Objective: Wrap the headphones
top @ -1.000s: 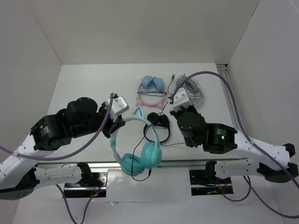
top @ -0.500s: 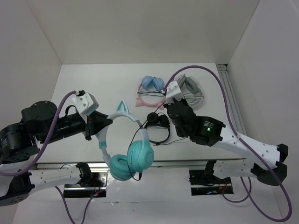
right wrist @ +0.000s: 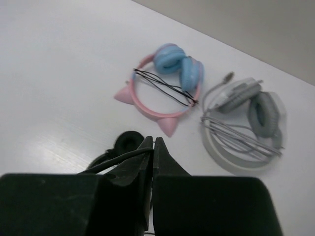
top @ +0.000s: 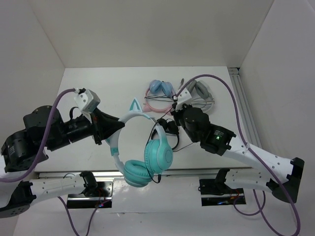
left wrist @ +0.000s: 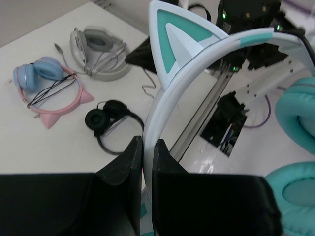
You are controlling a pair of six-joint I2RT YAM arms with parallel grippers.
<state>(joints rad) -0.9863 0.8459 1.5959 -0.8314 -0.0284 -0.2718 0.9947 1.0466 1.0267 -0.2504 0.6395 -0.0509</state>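
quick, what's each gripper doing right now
Left gripper: closed on the band of the headphones.
Right gripper: closed, pinching the black cable.

Whitish-banded teal headphones (top: pixel 158 153), pink-and-blue headphones (top: pixel 161 88), grey headphones (top: pixel 201 91), small black headphones (top: pixel 171 127)

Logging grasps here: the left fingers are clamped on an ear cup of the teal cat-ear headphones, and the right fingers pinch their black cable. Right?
Not quite. The left wrist view shows the left gripper shut on the band of the headphones, just below a cat ear, not on an ear cup. The right gripper does pinch the cable.
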